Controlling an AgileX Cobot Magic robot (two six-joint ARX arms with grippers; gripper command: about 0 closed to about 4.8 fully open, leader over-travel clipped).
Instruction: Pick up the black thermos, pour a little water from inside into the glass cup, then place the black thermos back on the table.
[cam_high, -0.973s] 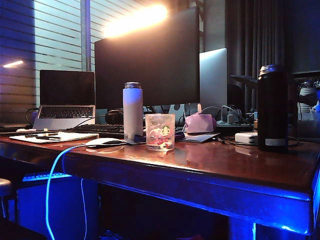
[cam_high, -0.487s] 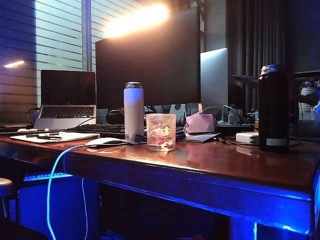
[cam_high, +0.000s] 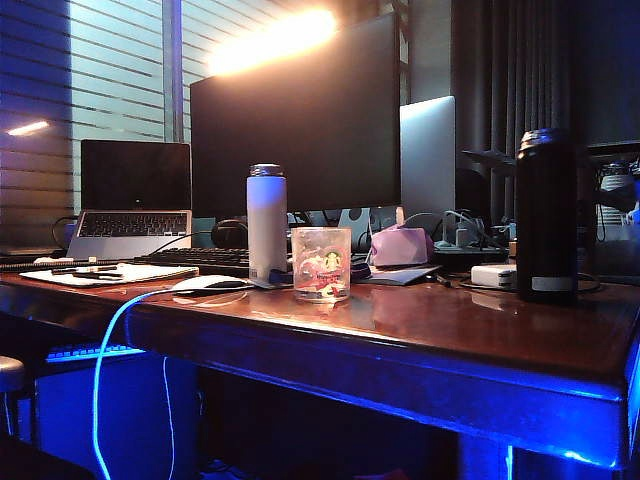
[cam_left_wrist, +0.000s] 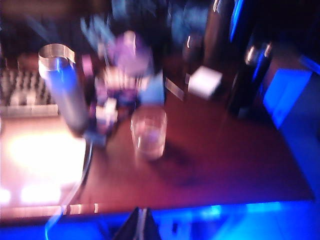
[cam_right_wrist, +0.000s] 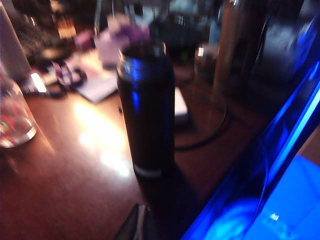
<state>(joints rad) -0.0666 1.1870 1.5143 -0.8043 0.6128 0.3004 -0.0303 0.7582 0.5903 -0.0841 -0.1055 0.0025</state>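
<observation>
A: What is the largest thing in view?

B: The table (cam_high: 420, 330), a glossy reddish-brown wooden desk whose thick front edge glows blue. Behind it stand a big dark monitor (cam_high: 295, 120) and an open laptop (cam_high: 135, 195).

A: Where are the task's things?

B: The black thermos (cam_high: 545, 215) stands upright on the right part of the table, a pale label near its base, a small white box just beside it. The glass cup (cam_high: 321, 263), a short clear tumbler with a green logo, stands near the middle front, just beside a taller white bottle (cam_high: 266, 222) with a silver cap. Cup and thermos are well apart.

A: And the grippers?

B: Neither arm appears in the exterior view. In the left wrist view, which is blurred, the left gripper (cam_left_wrist: 141, 225) shows only as dark fingertips meeting in a point at the frame's edge, off the table's blue front edge, facing the glass cup. The tips look pressed together with nothing between them.

A: The right one?

B: In the right wrist view the right gripper (cam_right_wrist: 140, 222) is likewise a dark tip, clenched, holding nothing. It sits close in front of the black thermos, well above the table; whether it touches the thermos I cannot tell.
</observation>
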